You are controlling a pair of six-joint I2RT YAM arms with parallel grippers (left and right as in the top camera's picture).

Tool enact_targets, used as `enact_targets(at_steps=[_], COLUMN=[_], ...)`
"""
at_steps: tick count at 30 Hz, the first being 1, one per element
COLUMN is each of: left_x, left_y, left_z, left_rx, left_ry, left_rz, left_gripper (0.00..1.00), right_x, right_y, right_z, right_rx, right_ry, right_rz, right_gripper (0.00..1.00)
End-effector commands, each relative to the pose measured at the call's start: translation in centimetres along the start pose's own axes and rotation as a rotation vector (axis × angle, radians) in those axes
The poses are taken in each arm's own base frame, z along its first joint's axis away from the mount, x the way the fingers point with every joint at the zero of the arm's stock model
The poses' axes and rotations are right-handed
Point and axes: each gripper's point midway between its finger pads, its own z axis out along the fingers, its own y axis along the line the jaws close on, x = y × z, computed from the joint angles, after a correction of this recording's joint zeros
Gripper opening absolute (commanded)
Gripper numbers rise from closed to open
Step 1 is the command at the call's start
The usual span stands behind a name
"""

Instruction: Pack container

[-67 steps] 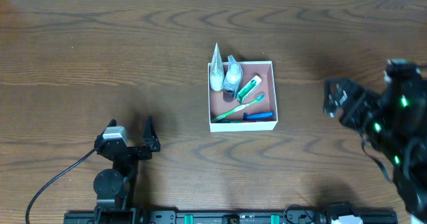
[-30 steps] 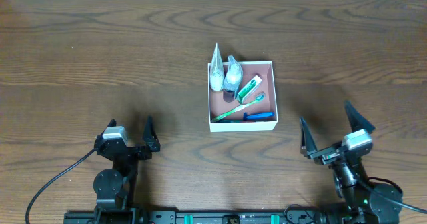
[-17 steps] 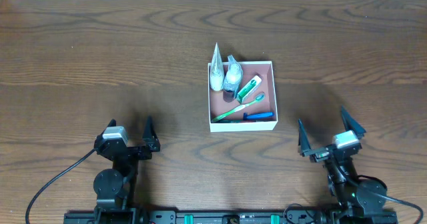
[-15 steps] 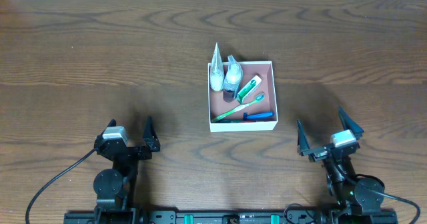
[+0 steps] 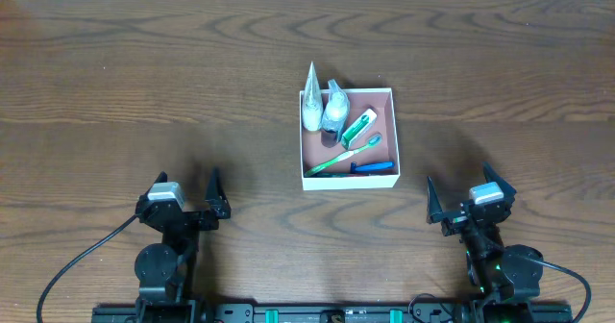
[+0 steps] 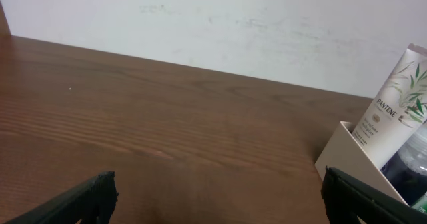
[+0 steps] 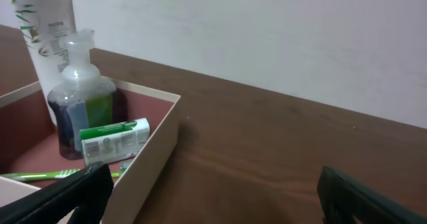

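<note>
The container [image 5: 351, 180], a shallow white-walled box with a pinkish-brown inside, sits mid-table. In it are a white tube [image 5: 310, 102], a clear bottle of dark liquid [image 5: 334, 111], a green-and-white toothpaste [image 5: 357, 126], a green toothbrush [image 5: 344, 155] and a blue item [image 5: 373, 166]. My left gripper [image 5: 186, 177] rests open near the front left, far from the box. My right gripper [image 5: 459, 181] stands open at the front right. In the right wrist view the container wall [image 7: 157, 151], bottle [image 7: 83, 104] and tube [image 7: 43, 24] lie ahead to the left of the open right gripper [image 7: 213, 184]. Nothing is held.
In the left wrist view the open left gripper [image 6: 217, 187] faces bare wood, with the container corner [image 6: 347, 161] and the tube [image 6: 393, 107] at the far right. A pale wall runs behind the table's far edge. A black cable [image 5: 82, 256] trails from the left arm.
The right arm has drawn back and down from the right side to the front right of the table, its gripper staying open. The left arm and the box's contents have not moved.
</note>
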Motion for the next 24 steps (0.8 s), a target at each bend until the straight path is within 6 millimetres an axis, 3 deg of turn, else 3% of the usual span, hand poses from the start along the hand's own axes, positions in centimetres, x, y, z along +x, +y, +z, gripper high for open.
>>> enact_targets(at_steps=[1,5,24], left_x=[1.47,1.47,1.47], left_y=[0.77,0.78,0.78], left_z=[0.06,0.06,0.06], left_rx=[-0.034,-0.034,-0.034], left_ry=[0.044,0.044,0.044], left_rz=[0.002,0.002,0.002], left_gripper=[0.98,0.98,0.98], right_x=[0.28,0.29,0.23], right_y=[-0.91,-0.91,-0.92], right_z=[-0.06,-0.06,-0.06], right_rx=[0.047,0.047,0.047], right_ry=[0.009,0.007,0.005], right_rz=[-0.008,0.060,0.058], right_gripper=[0.99,0.99,0.99])
